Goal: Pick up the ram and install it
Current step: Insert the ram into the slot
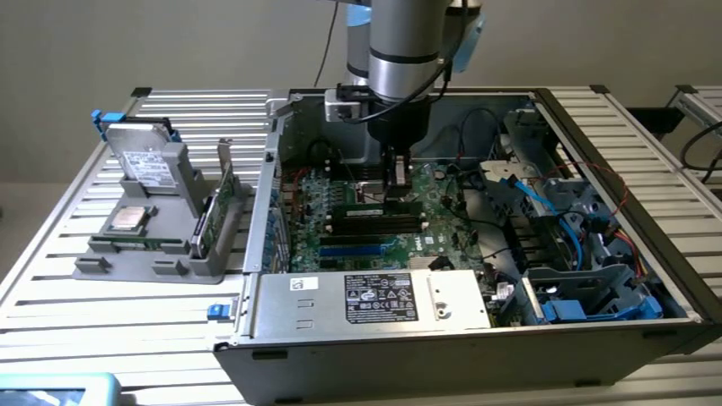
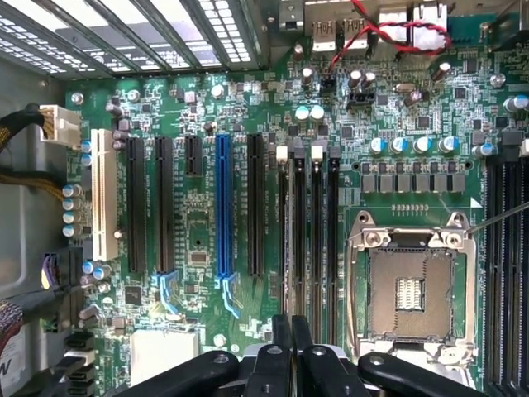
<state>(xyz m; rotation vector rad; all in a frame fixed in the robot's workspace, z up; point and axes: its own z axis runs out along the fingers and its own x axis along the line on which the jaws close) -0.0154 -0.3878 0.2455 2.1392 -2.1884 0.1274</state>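
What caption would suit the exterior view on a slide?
Robot gripper poised over the motherboard inside an open computer case.

Open grey metal computer case (image 1: 451,364); green motherboard (image 2: 273,107) with silver-framed processor socket (image 2: 411,291); grey plastic rack (image 1: 135,258), apparently holding a hard drive (image 1: 152,159).

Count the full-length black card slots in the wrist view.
3 black slots: two side by side next to the white slot, one between the blue slot and the memory slots. The hand may hide more.

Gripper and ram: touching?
Cannot tell. The exterior view puts the gripper right above the ram at the motherboard slots, but the gripper's own body hides where they would meet.
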